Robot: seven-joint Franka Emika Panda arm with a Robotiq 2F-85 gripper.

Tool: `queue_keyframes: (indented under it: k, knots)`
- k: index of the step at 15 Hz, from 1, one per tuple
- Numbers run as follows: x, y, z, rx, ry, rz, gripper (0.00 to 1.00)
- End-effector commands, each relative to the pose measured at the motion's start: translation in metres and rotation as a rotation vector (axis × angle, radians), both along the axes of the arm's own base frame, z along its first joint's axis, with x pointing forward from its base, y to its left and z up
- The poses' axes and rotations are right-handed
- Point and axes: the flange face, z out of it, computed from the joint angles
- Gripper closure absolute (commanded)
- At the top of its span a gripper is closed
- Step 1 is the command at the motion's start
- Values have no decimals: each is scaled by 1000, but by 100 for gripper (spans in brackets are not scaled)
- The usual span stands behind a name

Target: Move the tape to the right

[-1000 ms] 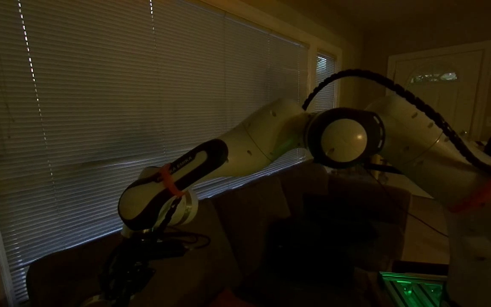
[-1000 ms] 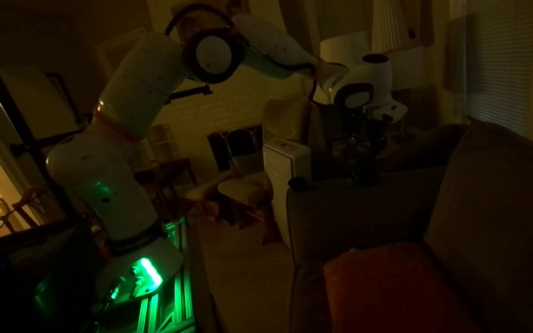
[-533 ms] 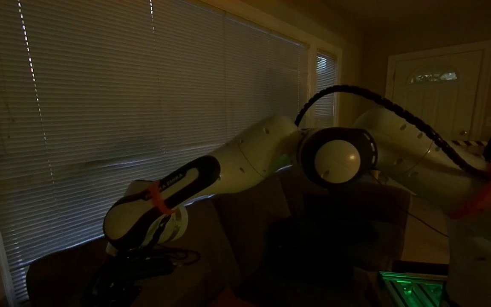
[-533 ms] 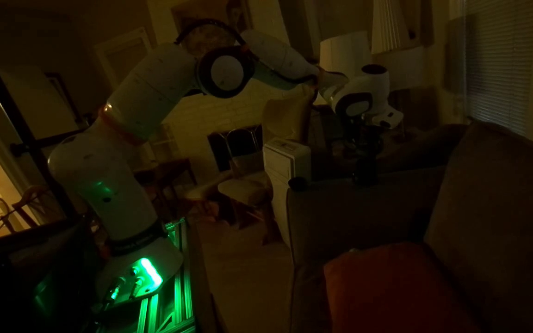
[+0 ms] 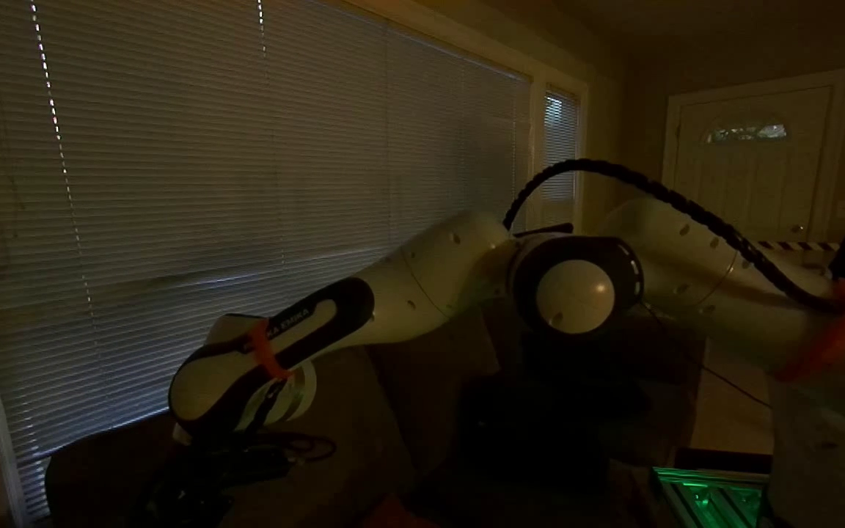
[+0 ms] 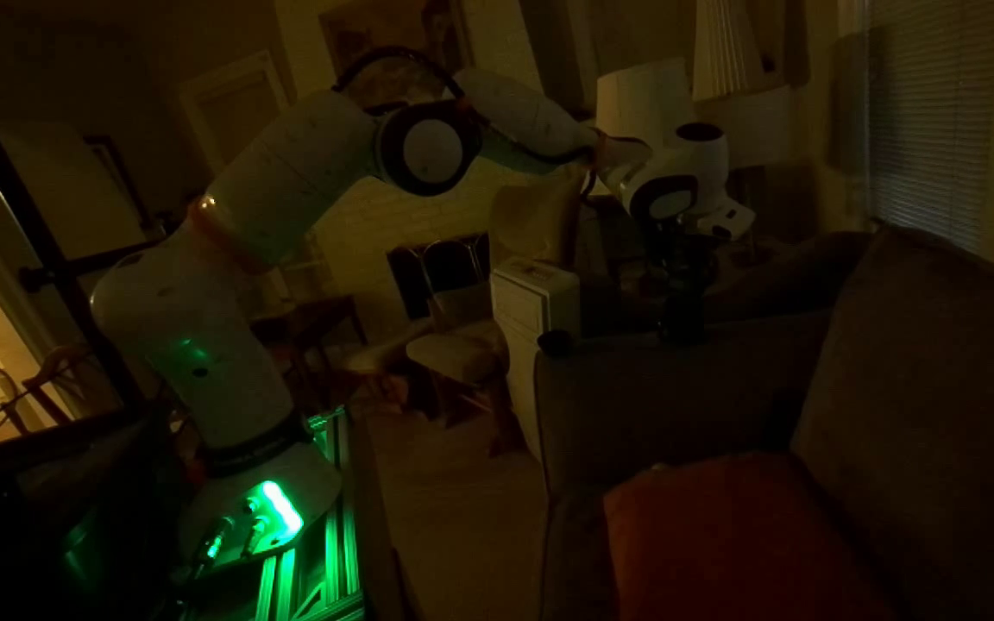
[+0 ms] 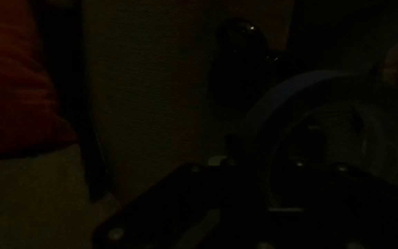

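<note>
In the wrist view, the tape (image 7: 283, 92) is sitting on the right, its ring covering part of the right side of the sofa arm (image 7: 143, 86); I cannot tell whether it is touching that surface. Its round hole is facing roughly toward the wrist camera, so the axis through the hole is running close to the line of sight, a little off it, while the broad face is spreading across the view. Its bluish outer band is showing along the upper left and top. The claw (image 7: 269, 147) is straddling the tape's left wall, one finger outside the ring, the other within the hole's outline; I cannot tell whether they are pinching it. A dark glossy thing (image 7: 242, 38) is sitting just beyond the tape. An orange cushion (image 7: 9, 79) is lying well to the left. In both exterior views, the arm (image 6: 523, 112) is bending down over the couch (image 6: 920, 388).
</note>
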Motion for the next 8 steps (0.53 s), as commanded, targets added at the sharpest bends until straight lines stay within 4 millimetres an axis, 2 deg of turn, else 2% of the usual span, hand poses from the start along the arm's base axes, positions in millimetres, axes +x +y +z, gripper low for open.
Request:
queue_keyframes:
  k: [1,8]
  knots:
    - [2,-4,-6,-9,30,-23,95]
    - [-2,-8,-19,-16,65,-37,95]
